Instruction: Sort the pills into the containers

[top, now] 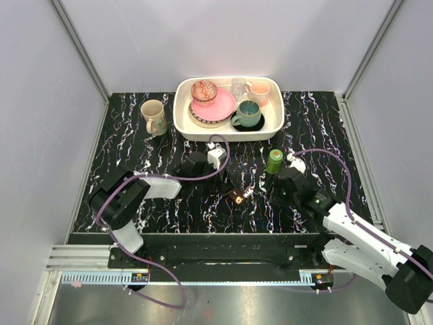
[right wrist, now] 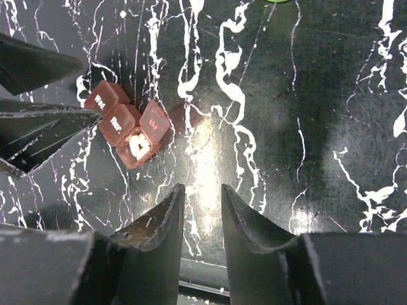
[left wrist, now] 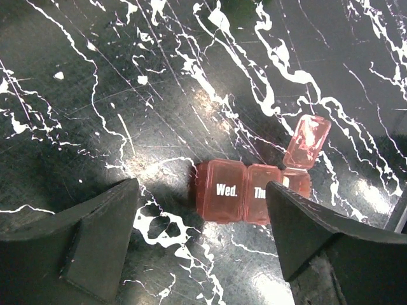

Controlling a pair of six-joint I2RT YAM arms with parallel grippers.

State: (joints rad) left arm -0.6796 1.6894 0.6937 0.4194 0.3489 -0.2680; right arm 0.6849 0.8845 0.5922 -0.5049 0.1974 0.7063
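Pill case (left wrist: 236,190) | label "Wed." readable | 1 lid (left wrist: 307,141) open | white pills (right wrist: 139,146) inside

Green bottle (top: 274,161) and white tray (top: 181,123) stand beyond the pill case (top: 237,197)

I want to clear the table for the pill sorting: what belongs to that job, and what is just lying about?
Job: brown pill case, white pills in its open compartment, perhaps the green bottle.
Lying about: beige mug, white tray of crockery.

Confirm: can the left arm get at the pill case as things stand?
Likely yes: the left end effector is open right over the pill case, nothing between them. The case sits off-centre under the jaws, its end lid raised.
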